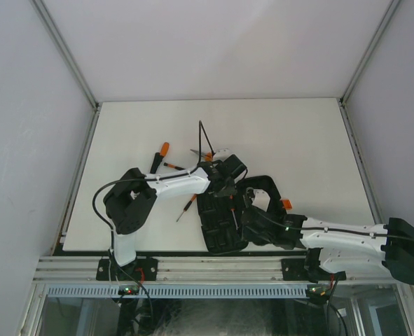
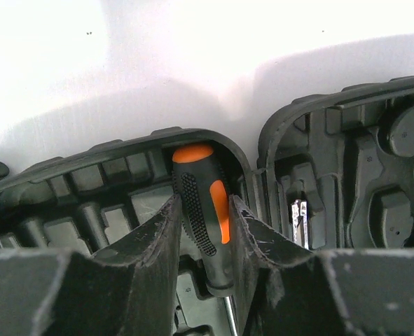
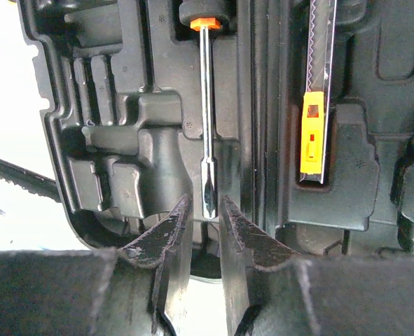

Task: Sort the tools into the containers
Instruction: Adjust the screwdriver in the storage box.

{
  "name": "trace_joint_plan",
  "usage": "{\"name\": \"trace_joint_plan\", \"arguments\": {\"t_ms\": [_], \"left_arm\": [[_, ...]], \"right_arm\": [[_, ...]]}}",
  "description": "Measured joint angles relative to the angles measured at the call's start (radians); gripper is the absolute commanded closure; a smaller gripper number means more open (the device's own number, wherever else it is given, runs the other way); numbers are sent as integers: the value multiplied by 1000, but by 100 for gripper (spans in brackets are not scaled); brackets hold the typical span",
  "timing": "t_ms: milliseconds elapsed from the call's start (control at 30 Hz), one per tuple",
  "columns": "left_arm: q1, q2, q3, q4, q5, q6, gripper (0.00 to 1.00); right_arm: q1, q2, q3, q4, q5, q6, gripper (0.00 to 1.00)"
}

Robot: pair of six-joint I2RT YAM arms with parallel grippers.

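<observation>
Flat white tabletop [image 1: 298,140], pale grey walls [image 1: 24,105], and both arms are crowded over the open black ribbed plastic case [image 1: 217,234]!
Left gripper [image 2: 205,210] is clamped on the thick orange-and-black-handled screwdriver [image 2: 203,203], down in the case's left half. Right gripper [image 3: 207,217] is slightly parted, straddling its metal tip without touching. From above, the arms hide much of the case.
</observation>
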Motion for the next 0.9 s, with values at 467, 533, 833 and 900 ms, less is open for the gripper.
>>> {"name": "trace_joint_plan", "arguments": {"t_ms": [467,533,833,900], "left_arm": [[0,0,0,-6,2,-42,68],[0,1,0,-6,3,-42,69],[1,3,0,-2,13,-42,83],[1,5,0,-1,14,-42,88]], "right_arm": [[0,50,0,19,1,-3,90],[0,60,6,18,1,-3,95],[0,163,88,-39,-8,5,100],[-1,197,112,-60,-10,15,100]]}}
